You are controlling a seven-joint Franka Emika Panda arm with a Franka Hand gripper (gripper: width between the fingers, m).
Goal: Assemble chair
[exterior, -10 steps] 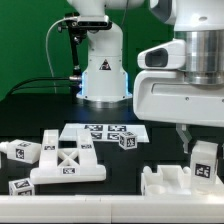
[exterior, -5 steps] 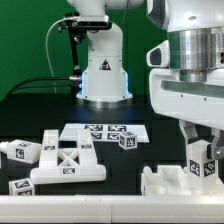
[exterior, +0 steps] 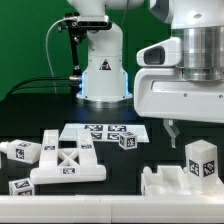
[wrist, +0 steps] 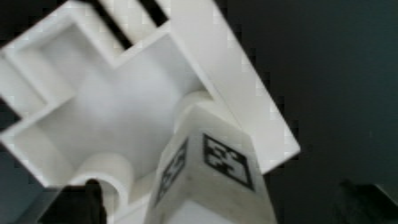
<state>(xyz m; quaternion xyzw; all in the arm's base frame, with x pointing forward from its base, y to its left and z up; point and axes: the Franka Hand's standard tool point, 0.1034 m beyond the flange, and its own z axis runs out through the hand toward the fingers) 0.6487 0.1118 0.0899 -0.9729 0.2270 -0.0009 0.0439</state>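
Well, in the exterior view the hand (exterior: 197, 130) hung wide and empty above a tagged leg (exterior: 201, 160), which stood upright on the chair seat (exterior: 160, 183) at the exterior view's right. In the wrist view, the leg rose from the chair seat.

The arm (exterior: 100, 45) is glossy white, built of rounded casings with dark seams at the joints. Its flared base (exterior: 104, 88) carries glowing blue lights (exterior: 101, 68) on the left and right sides. Black cables (exterior: 45, 75) run in from the left. At the near right, a boxy white wrist block (exterior: 185, 98) sits under a grey cylinder (exterior: 200, 45), with one slim grey finger (exterior: 172, 130) beneath.
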